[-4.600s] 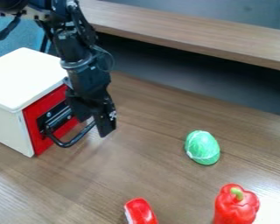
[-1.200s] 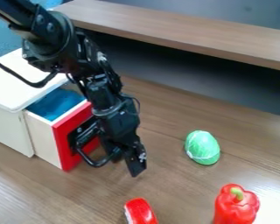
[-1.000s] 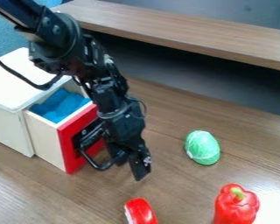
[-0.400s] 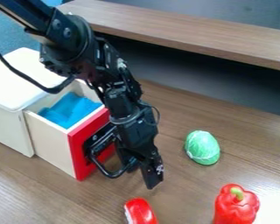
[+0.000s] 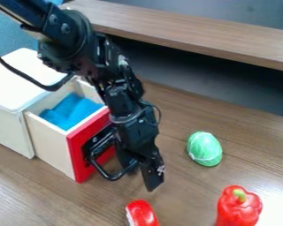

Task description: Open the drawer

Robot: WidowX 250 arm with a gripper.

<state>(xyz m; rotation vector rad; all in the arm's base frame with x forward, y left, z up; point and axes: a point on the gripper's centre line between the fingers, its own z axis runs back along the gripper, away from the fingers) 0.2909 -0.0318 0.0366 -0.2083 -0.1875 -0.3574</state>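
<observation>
Red-fronted drawer (image 5: pixel 51 143) stands well out towards four o'clock; opening looks complete, withdrawal remains. I cannot tell whether my fingers (image 5: pixel 152 175) grip the handle (image 5: pixel 111 177).

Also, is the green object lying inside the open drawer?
No, the green object rests on the wooden table, with a gap between it and the open drawer.

drawer (image 5: pixel 78 155); red front, pale wooden sides, black bar handle (image 5: pixel 111 176) | open, pulled well out of the white-topped cabinet (image 5: pixel 17 79); blue material (image 5: pixel 72 111) inside | level, front facing the lower right; at the left of the camera view
</observation>
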